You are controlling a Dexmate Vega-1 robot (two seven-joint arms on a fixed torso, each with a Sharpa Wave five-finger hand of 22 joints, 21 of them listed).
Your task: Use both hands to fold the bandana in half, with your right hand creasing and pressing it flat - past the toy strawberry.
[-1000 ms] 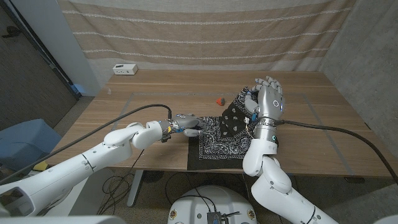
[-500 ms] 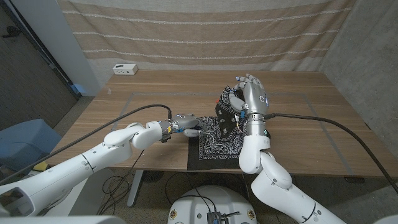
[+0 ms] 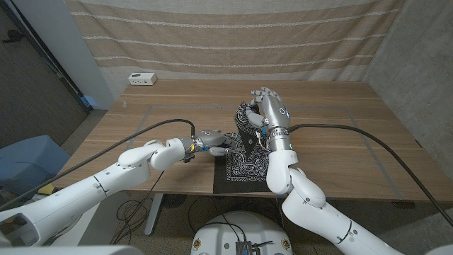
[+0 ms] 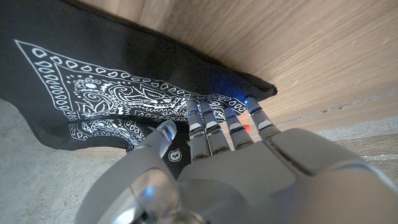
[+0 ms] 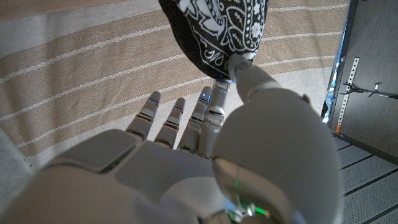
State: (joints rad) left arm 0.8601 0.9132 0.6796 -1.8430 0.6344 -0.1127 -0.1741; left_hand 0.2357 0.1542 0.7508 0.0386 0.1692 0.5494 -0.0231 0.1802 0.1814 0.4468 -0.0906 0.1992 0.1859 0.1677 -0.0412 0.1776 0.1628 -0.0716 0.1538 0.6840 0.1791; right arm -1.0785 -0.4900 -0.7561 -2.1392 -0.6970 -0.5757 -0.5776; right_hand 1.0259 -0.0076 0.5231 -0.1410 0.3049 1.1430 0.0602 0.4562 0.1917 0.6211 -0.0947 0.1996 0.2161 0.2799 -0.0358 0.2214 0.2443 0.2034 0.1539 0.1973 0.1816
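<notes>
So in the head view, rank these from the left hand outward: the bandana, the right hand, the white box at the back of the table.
1. Bandana: under the left hand fingertips, at its left edge.
2. Right hand: raised over the table's middle, pinching a lifted bandana corner.
3. White box: far back-left table edge, clearly farthest.

I stand at a wooden table (image 3: 340,152). Behind it, toward twelve o'clock, hangs a beige striped curtain (image 3: 233,35). A small white box (image 3: 142,79) sits at the table's eleven o'clock corner. At nine o'clock, grey floor (image 3: 42,127) and perhaps a pale blue bin (image 3: 28,157).
</notes>
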